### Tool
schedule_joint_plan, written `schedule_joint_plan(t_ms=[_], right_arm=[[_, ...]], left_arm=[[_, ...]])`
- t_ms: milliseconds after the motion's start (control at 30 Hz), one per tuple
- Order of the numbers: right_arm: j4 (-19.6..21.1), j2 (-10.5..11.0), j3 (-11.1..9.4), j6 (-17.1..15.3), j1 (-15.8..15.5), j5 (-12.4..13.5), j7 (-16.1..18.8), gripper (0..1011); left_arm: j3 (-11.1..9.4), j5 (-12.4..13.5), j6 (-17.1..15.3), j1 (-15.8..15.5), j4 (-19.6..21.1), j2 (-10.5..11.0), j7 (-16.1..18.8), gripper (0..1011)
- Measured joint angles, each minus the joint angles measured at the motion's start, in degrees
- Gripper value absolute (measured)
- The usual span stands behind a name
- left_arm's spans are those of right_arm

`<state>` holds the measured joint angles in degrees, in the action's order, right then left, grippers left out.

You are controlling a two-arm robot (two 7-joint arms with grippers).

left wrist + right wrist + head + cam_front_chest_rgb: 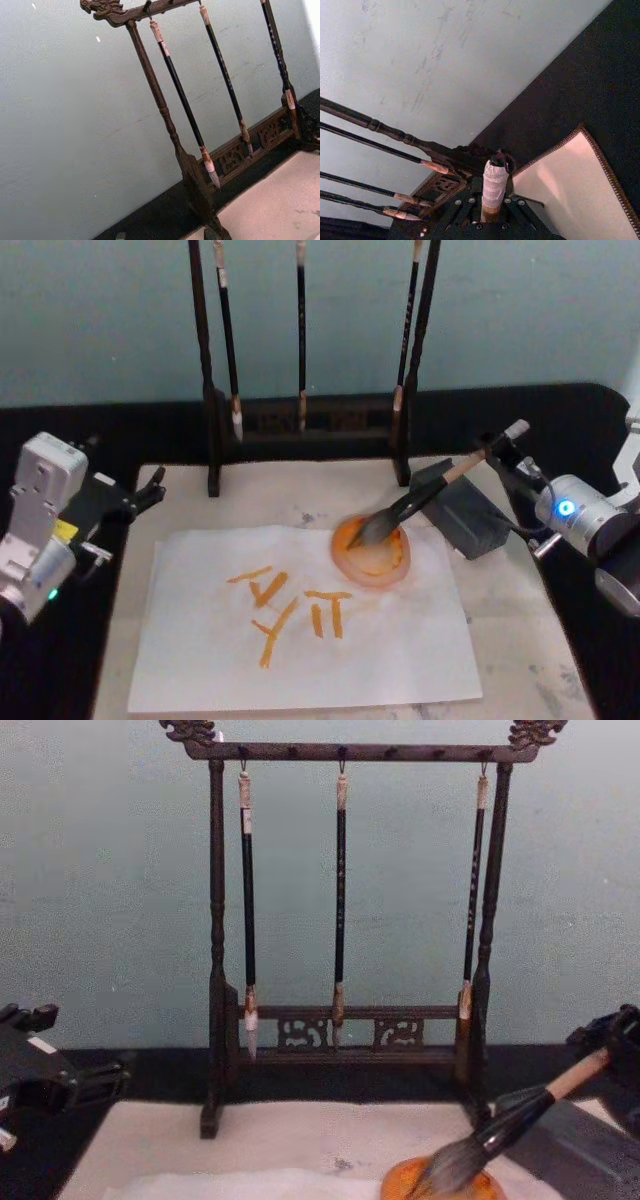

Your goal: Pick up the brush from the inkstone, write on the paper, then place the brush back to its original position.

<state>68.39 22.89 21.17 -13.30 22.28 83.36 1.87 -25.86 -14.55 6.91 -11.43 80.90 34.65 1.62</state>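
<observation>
Right claw [497, 452] at the right edge of the head view was clamped on the pale handle of the brush [415, 502], and we could see it slanting down to the left with its fat bristles sitting in the orange dish [372, 552] near the middle of the frame. That dish rested on the top right corner of the paper [300, 625], which had orange strokes on it. Left claw [148, 492] hung at the left edge, off the paper; it was wide open.
</observation>
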Motion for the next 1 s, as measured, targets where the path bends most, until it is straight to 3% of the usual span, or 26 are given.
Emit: schedule_joint_plan(t_ms=[667,1000], right_arm=[[-0.3,0.2,0.5,0.4,0.3,0.6,-0.4,156],[-0.3,0.2,0.5,0.3,0.2,0.6,-0.4,471]], left_arm=[[0.0,0.0,0.0,0.0,0.0,0.0,0.0,1010],[0.0,0.0,0.0,0.0,0.0,0.0,0.0,1010]])
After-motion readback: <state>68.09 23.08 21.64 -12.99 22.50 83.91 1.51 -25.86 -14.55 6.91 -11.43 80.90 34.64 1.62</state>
